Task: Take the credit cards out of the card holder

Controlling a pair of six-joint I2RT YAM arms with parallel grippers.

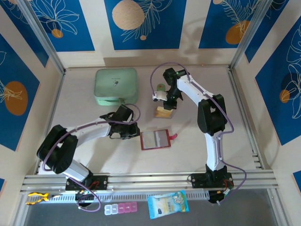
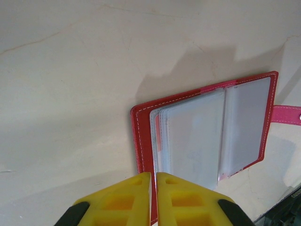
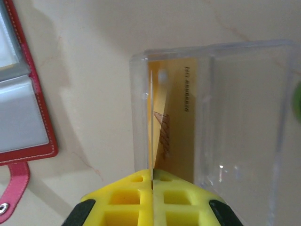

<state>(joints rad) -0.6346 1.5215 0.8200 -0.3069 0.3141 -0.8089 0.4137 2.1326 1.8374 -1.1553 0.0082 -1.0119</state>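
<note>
Over on the left, toward the back of the pale, faintly veined table (image 1: 94,160), sits a mint-green zip case (image 1: 116,86), soft-cornered and zipped shut. In front of it the left gripper (image 2: 154,175) comes in low. Its blocky yellow fingers (image 2: 134,200) are drawn almost together on the near-left edge of the card holder (image 2: 142,141), not yet pinching the cover as far as I can make out. The card holder lies open and flat mid-table. It is dark-red and leather-look with pale stitching round the rim, a fan of cloudy clear sleeves (image 2: 193,136) inside and a pinker snap tab (image 2: 287,114) poking off its right side. Just beyond it to the right is a shallow clear tray (image 3: 244,117), glossy and straight-walled, with a yellow-orange card (image 3: 176,136) lying flat in it. The right gripper (image 3: 151,175) hangs over that tray, fingers pressed onto a thin card (image 3: 151,117) held edge-on, its far end within the tray's walls. From above, that gripper hides the tray's far side.
</note>
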